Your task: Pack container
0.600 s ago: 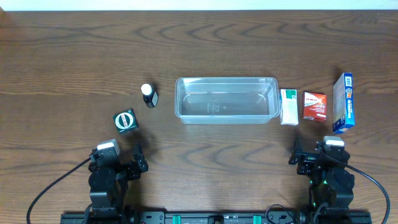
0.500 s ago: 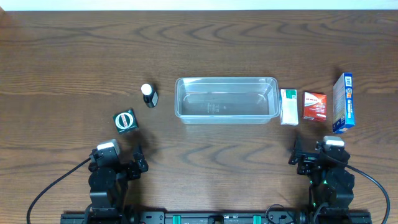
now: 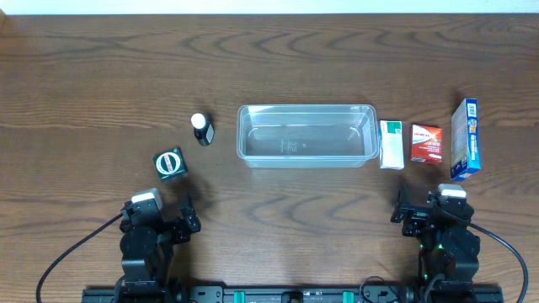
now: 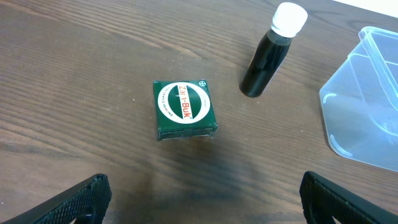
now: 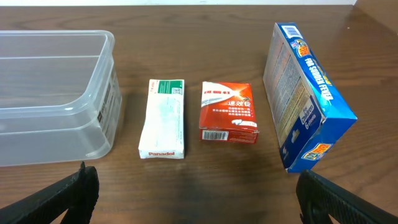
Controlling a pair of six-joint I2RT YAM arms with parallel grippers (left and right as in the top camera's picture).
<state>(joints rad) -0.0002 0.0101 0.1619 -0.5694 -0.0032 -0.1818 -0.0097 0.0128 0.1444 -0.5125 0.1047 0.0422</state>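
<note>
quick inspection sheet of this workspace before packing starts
surface: wood table, no spills seen
job's things: clear container, upright, empty, mid-table
clutter: green box and standing bottle to its left; white box, red box and blue carton, on edge, to its right
grippers: left gripper and right gripper open, holding nothing, near edge
cables: left cable and right cable, black, loop from the arm bases, clear of the items
surroundings: pale strip beyond far edge; nothing else seen

Nothing appears to have changed overhead between then and now.
</note>
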